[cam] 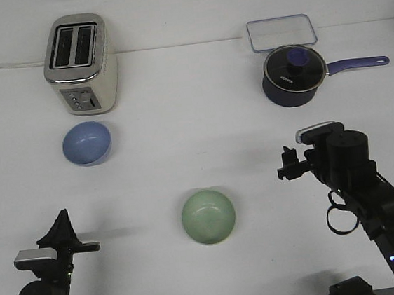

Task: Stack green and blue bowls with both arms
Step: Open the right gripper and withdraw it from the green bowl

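The pale green bowl [208, 217] sits upright and empty on the white table, near the front centre. The periwinkle blue bowl [86, 143] sits upright and empty at the left, just in front of the toaster. My left gripper [62, 223] is low at the front left, well apart from both bowls; its fingers meet in a point and hold nothing. My right gripper [285, 164] is raised at the right and points left toward the middle of the table, to the right of the green bowl and a little behind it. It holds nothing, and its jaw gap does not show.
A cream and silver toaster [80, 63] stands at the back left. A dark lidded saucepan [294, 75] with a purple handle stands at the back right, with a clear lidded container [281, 32] behind it.
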